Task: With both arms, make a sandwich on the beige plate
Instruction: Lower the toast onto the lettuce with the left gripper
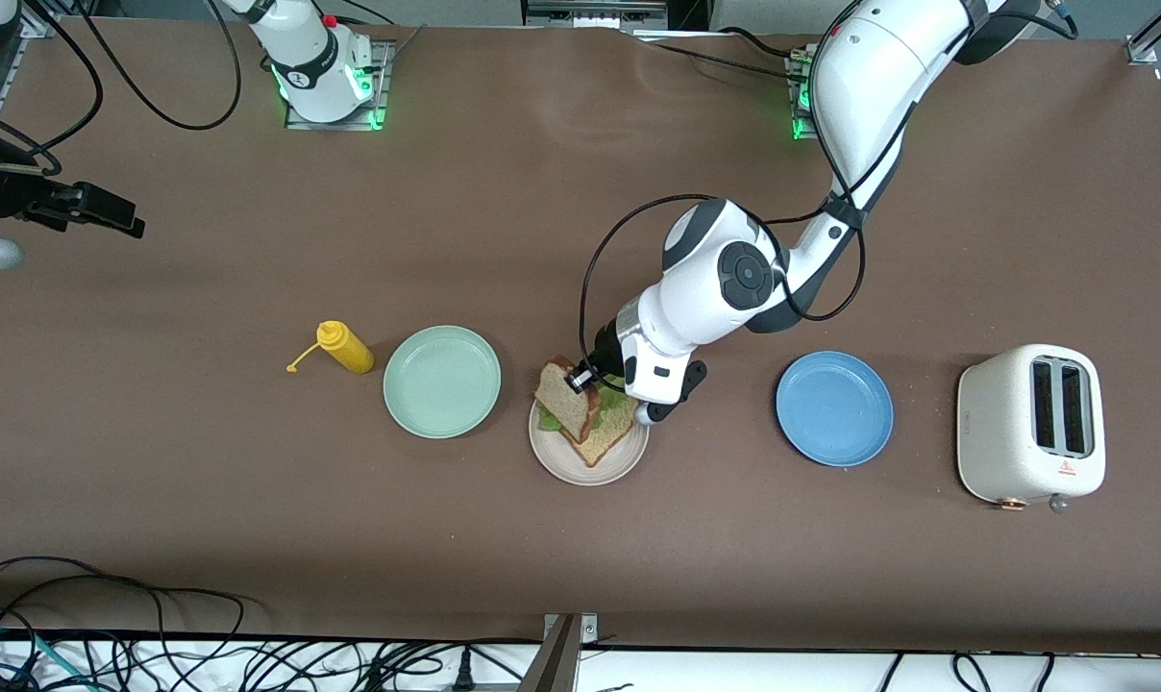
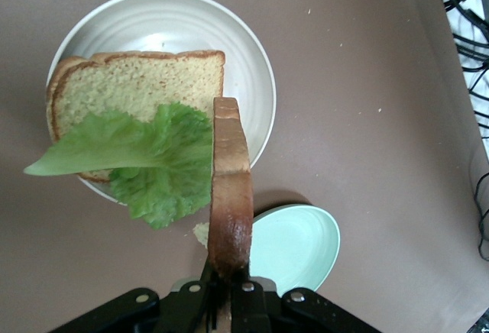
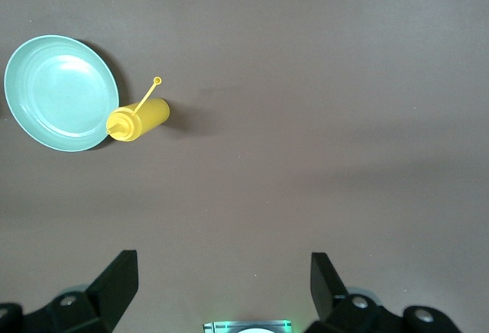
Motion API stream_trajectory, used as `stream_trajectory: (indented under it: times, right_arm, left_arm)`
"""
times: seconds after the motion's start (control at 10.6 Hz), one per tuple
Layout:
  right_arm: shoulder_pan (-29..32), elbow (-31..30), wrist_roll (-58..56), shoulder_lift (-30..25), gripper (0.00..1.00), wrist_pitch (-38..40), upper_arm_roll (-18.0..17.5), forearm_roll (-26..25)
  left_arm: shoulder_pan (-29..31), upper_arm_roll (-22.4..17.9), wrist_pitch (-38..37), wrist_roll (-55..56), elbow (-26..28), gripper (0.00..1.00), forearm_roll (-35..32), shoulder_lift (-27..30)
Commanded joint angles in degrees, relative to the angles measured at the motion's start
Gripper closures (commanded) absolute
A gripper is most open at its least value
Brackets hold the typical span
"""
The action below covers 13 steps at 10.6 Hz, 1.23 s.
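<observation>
The beige plate lies on the table between a mint-green plate and a blue plate. On it rests one bread slice with a ruffled green lettuce leaf on top, the leaf hanging over the plate's rim. My left gripper is shut on a second bread slice. That slice stands on edge over the lettuce, at the plate's side toward the right arm's end. My right gripper waits open and empty, high over the right arm's end of the table.
The mint-green plate lies beside the beige one, and a yellow mustard bottle stands upright next to it. The blue plate and a white toaster stand toward the left arm's end.
</observation>
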State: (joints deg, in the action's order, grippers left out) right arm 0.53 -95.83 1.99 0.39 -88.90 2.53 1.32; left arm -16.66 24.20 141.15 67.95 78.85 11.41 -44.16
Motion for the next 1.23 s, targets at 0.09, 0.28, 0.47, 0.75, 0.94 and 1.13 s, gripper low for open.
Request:
stream_trajectory:
  times: [0.09, 0.28, 0.47, 0.75, 0.94, 1.13]
  right_arm:
    - [-0.26, 1.79, 0.74, 0.67, 0.00, 1.27, -0.25, -1.05]
    - [-0.26, 1.79, 0.74, 0.67, 0.00, 1.36, -0.25, -0.96]
    - [-0.26, 1.70, 0.74, 0.67, 0.00, 1.62, -0.25, -1.05]
    - [-0.18, 1.79, 0.74, 0.67, 0.00, 1.62, -0.25, -0.97]
    - [-0.18, 1.70, 0.74, 0.67, 0.00, 1.62, -0.25, -0.88]
    - [-0.18, 1.79, 0.74, 0.75, 0.00, 1.62, -0.25, -0.88]
  left_arm:
    - [-0.92, -1.17, 0.61, 1.13, -2.12, 1.00, -0.07, -1.11]
    - [-0.83, -1.17, 0.61, 0.69, -1.86, 1.00, -0.16, -1.28]
    - [-0.92, -1.17, 0.61, 0.95, -1.77, 1.00, -0.16, -1.37]
    - [-0.13, -1.08, 0.53, 0.52, -1.86, 0.84, 0.19, -1.11]
    - [0.13, -1.08, 0.44, 0.51, -1.86, 0.53, -0.25, -0.93]
    - [0.22, -1.08, -0.17, 0.43, -1.86, 0.22, -0.33, -0.76]
